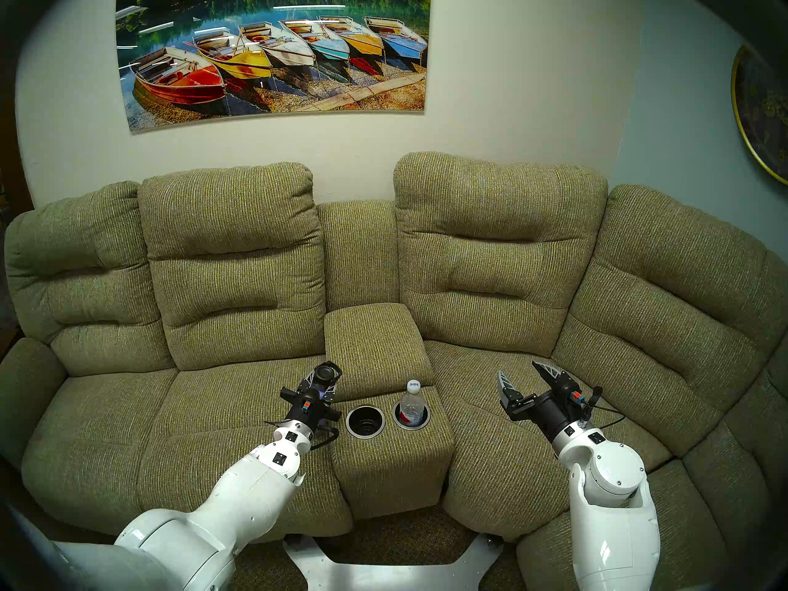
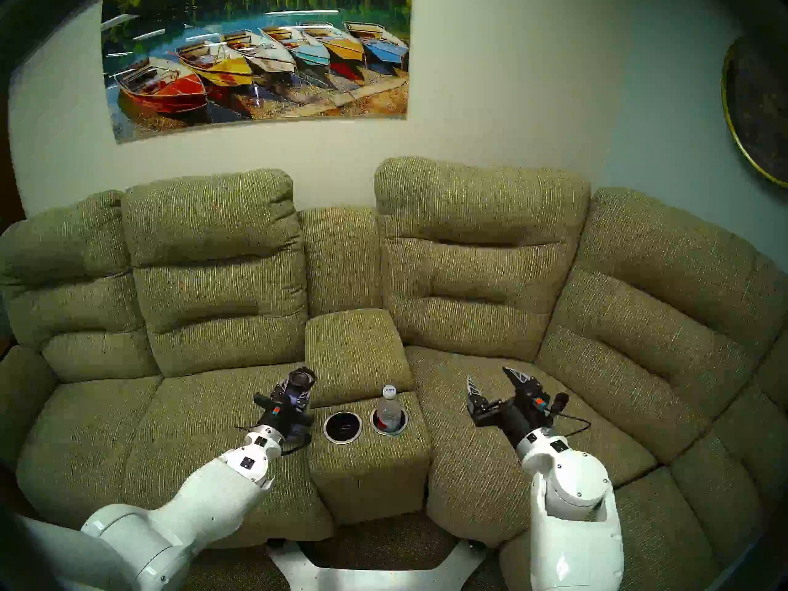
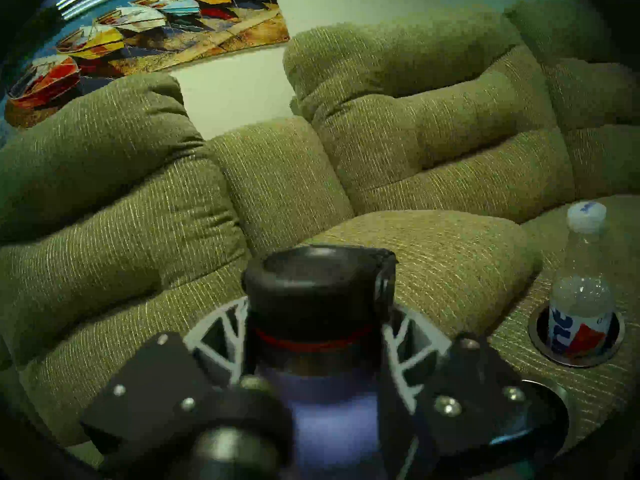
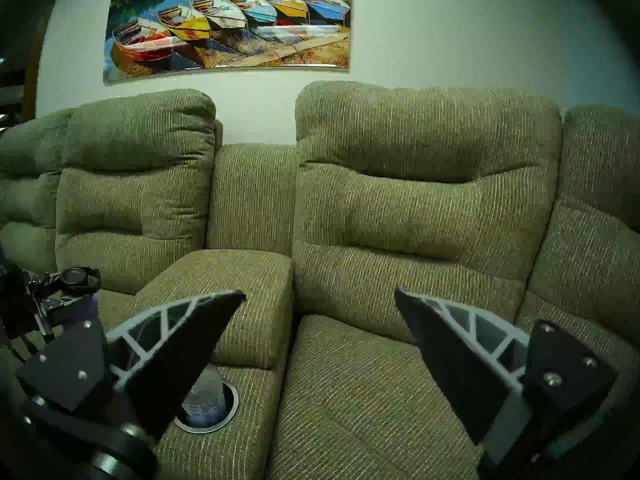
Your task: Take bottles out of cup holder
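Nearest my left wrist lens: left pincer (image 3: 320,365) pinching lavender metal flask with black loop-handled cap (image 3: 320,282), held upright beside console, over left seat cushion, clear of cup holder. I judge upright hold suits setting it down standing. Left silver-rimmed recess (image 1: 365,421) empty. Small clear plastic bottle with white cap and red-blue label (image 1: 412,404) sits in right recess (image 1: 411,426). Right pincer (image 1: 518,379) spread, holding nothing, over right seat. Head view hides flask body; left wrist view shows it.

- Clear bottle (image 1: 412,403) stands in the right recess of the cup holder (image 1: 366,422), frame centre.
- Flask (image 1: 323,379) sits just left, in the left pincer (image 1: 320,385).
- Right pincer (image 1: 523,379) hangs lower right.
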Available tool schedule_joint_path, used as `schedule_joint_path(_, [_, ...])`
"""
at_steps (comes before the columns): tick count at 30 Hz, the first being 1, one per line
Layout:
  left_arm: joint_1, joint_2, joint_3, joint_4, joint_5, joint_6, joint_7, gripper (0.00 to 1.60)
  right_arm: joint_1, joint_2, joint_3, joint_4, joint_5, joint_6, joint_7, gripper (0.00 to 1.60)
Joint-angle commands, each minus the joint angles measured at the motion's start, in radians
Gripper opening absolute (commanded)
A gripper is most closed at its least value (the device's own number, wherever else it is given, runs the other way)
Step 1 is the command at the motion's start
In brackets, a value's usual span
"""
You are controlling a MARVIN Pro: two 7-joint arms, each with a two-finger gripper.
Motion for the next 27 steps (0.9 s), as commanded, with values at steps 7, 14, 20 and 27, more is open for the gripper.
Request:
schedule_joint_path(7, [-0.123, -0.044, 0.043, 0.168, 0.068, -0.084, 0.040, 0.00, 0.005, 0.002, 0.002, -0.021, 0.001, -0.004, 0.000, 1.60])
schedule_joint_path(14, [-0.150, -0.064, 0.058, 0.240, 0.089, -0.107, 0.076, 0.00, 0.004, 0.002, 0.002, -0.021, 0.001, -0.004, 0.000, 1.60])
schedule_joint_path(20, [-0.175, -0.077, 0.076, 0.289, 0.114, -0.112, 0.103, 0.42, 0.004, 0.002, 0.002, -0.021, 0.001, -0.004, 0.000, 1.60])
schedule_joint_path(27, [-0.192, -0.087, 0.084, 0.325, 0.125, -0.133, 0.124, 1.60, 0.004, 0.002, 0.002, -0.021, 0.001, -0.004, 0.000, 1.60])
